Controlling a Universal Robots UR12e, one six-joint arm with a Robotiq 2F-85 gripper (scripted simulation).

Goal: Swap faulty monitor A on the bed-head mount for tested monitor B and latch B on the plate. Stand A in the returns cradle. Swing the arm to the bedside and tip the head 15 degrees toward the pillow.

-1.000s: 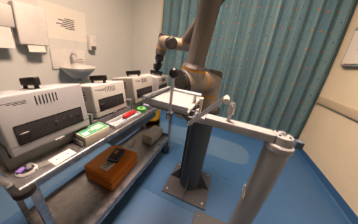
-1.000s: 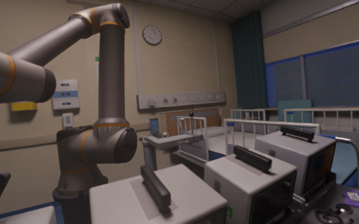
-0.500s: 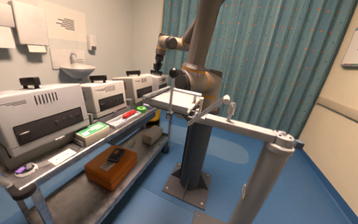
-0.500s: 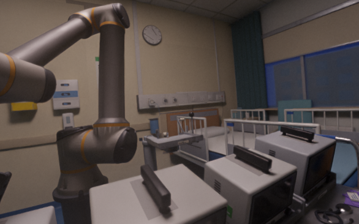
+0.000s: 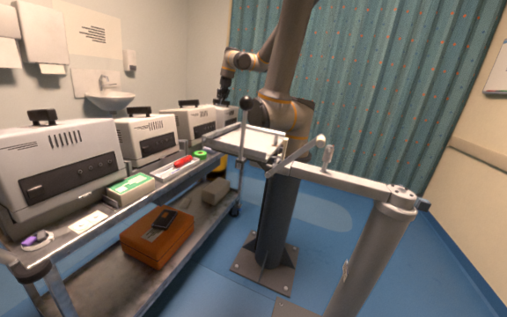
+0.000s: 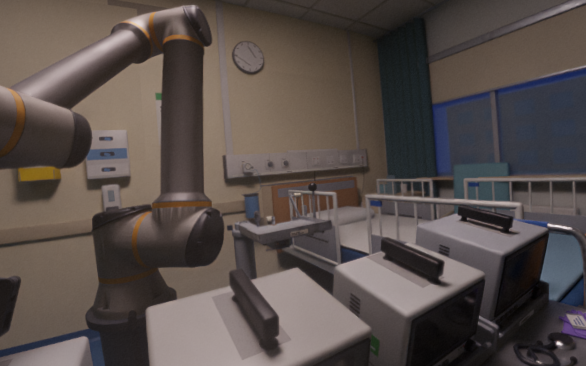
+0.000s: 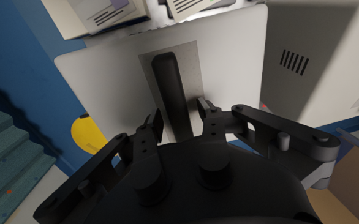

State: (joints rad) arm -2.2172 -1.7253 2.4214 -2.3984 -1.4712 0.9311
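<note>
The black carry handle point(image 7: 171, 95) on top of a white monitor point(image 7: 164, 82) lies between the fingers of my gripper point(image 7: 179, 117), which is open and holds nothing. This monitor point(image 5: 226, 115) is the far one in a row of several on the cart, at the end by the curtain. Its neighbour point(image 7: 311, 58) stands close on one side. The mount plate point(image 5: 247, 141) sits empty on the bed-head arm point(image 5: 337, 176), with a black-knobbed lever point(image 5: 245, 103) standing above it.
The neighbouring monitor point(image 5: 191, 121) stands close beside the gripper. The cart point(image 5: 104, 211) carries a green box point(image 5: 131, 187), a red tool point(image 5: 183, 160), a green tape roll point(image 5: 200, 154) and an orange case point(image 5: 156, 235). The robot's pedestal point(image 5: 275, 220) stands between cart and mount post point(image 5: 368, 259).
</note>
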